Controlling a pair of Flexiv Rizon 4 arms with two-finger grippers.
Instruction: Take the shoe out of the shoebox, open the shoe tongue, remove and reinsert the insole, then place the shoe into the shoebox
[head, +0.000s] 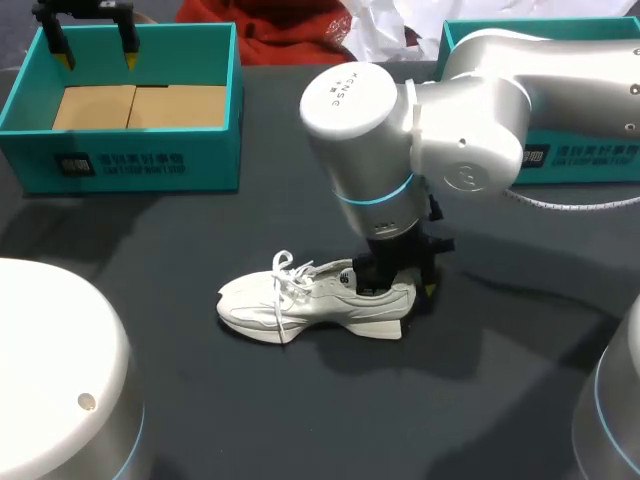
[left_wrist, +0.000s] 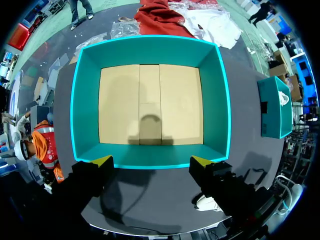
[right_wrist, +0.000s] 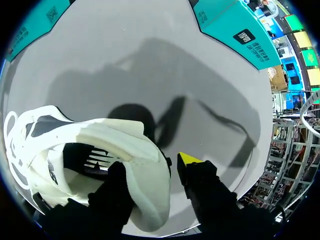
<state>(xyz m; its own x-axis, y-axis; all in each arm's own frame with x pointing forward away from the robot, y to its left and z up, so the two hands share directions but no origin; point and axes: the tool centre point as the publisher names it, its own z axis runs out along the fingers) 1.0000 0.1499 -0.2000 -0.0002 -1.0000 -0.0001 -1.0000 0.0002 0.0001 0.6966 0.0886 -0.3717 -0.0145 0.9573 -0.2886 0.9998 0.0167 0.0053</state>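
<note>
The white shoe (head: 315, 300) stands on its sole on the dark counter (head: 200, 400), toe toward my left, well apart from the teal shoebox (head: 130, 160). My right jaws sit at its heel; I cannot tell whether they clench it. My left jaws hang released above the shoebox.

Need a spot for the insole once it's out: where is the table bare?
Bare table lies between the left shoebox and the shoe, and also in front of the shoe toward the near edge. It is crowded at the shoe's heel, where the right gripper sits, and behind it, where the arm overhangs up to the right teal box.
</note>
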